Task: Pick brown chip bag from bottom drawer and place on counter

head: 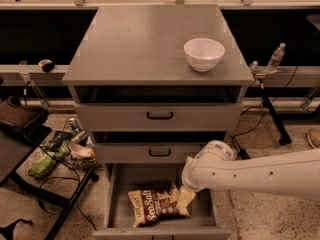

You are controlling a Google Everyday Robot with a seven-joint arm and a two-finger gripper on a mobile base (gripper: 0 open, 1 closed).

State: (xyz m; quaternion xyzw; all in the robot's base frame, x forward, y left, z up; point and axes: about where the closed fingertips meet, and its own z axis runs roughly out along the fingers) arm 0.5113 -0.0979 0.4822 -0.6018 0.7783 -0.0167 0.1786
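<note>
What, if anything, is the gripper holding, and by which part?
Cannot tell: the gripper sits at the right end of the crinkly brown chip bag, in the grey metal bottom drawer.
</note>
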